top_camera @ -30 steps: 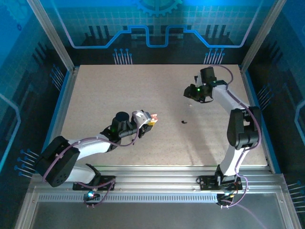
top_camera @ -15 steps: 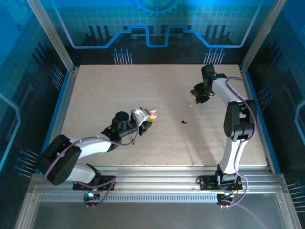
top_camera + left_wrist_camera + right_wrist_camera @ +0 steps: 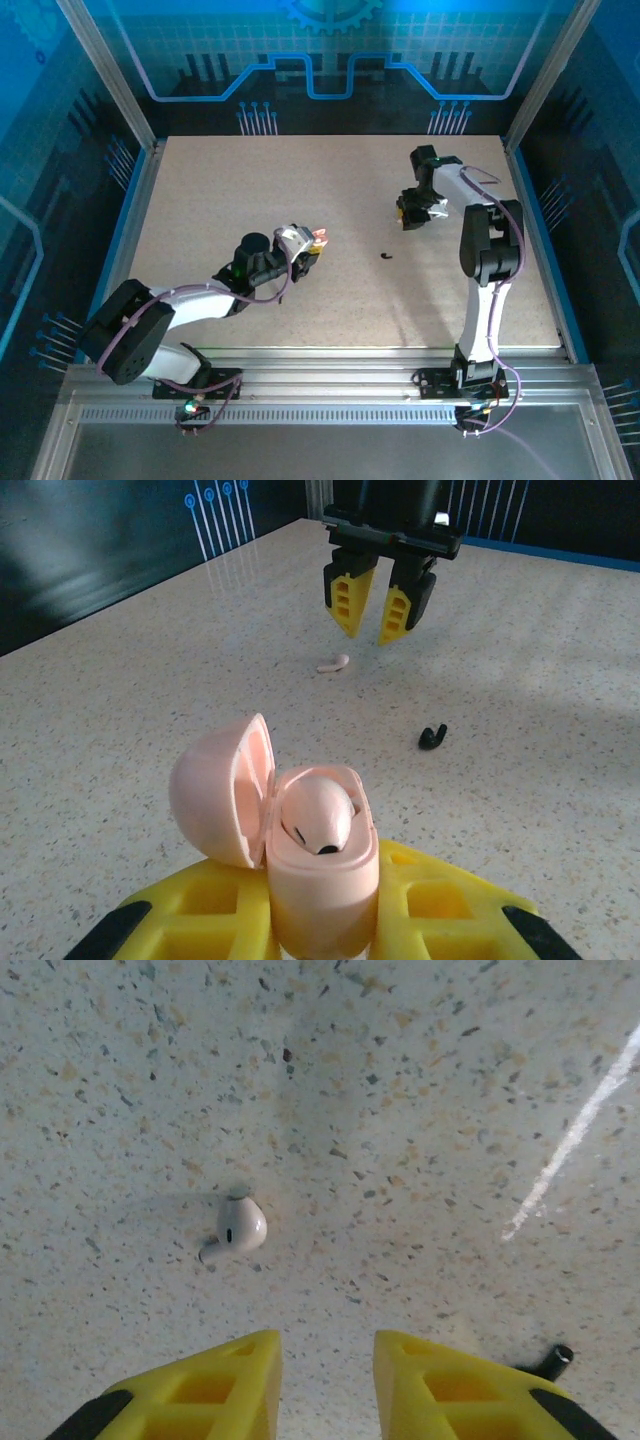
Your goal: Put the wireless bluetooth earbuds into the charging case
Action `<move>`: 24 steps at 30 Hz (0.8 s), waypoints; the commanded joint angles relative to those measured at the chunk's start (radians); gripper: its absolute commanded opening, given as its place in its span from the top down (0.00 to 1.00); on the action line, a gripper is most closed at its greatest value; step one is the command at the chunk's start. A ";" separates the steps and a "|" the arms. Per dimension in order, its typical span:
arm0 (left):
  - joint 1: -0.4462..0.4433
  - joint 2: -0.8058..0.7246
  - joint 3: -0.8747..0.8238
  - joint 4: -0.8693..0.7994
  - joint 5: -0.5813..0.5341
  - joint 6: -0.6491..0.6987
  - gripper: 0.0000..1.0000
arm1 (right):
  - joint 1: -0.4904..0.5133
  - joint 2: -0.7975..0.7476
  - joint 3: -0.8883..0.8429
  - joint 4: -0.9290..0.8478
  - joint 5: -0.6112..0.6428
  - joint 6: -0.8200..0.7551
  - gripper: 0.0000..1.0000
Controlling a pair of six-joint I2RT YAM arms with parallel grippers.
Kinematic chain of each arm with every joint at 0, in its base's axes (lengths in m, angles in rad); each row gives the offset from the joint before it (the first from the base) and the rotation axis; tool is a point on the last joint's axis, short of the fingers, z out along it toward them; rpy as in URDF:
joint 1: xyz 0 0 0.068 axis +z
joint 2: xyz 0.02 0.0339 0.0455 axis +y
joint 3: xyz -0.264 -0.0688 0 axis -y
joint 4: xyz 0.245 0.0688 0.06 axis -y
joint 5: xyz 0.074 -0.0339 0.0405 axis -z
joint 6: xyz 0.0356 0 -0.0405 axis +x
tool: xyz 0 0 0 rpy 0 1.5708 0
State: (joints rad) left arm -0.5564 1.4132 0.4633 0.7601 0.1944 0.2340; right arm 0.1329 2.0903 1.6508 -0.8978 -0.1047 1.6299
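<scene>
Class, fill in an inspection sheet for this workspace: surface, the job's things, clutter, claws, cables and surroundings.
Surface: speckled tabletop, flat, carrying only small items.
Job's things: pink charging case, lid open, with a seated earbud in one slot; a loose earbud lies on the tabletop.
Clutter: small black piece lying on the tabletop.
Claws: left claw shut on the charging case; right claw open and empty, poised near the loose earbud.
Cables: purple cables run along both arms.
Surroundings: blue-lit walls, metal frame.
</scene>
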 commanded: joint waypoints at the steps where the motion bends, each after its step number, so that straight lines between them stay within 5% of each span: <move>1: 0.018 0.025 0.016 0.057 0.007 -0.021 0.81 | 0.017 0.034 0.046 -0.033 0.026 0.051 0.68; 24: 0.069 0.045 0.026 0.049 0.024 -0.029 0.81 | 0.014 0.168 0.139 -0.023 0.041 0.064 0.63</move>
State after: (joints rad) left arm -0.4938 1.4521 0.4633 0.7914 0.1986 0.2108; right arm 0.1375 2.2333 1.7630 -0.8970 -0.0818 1.6756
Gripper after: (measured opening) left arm 0.200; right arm 0.376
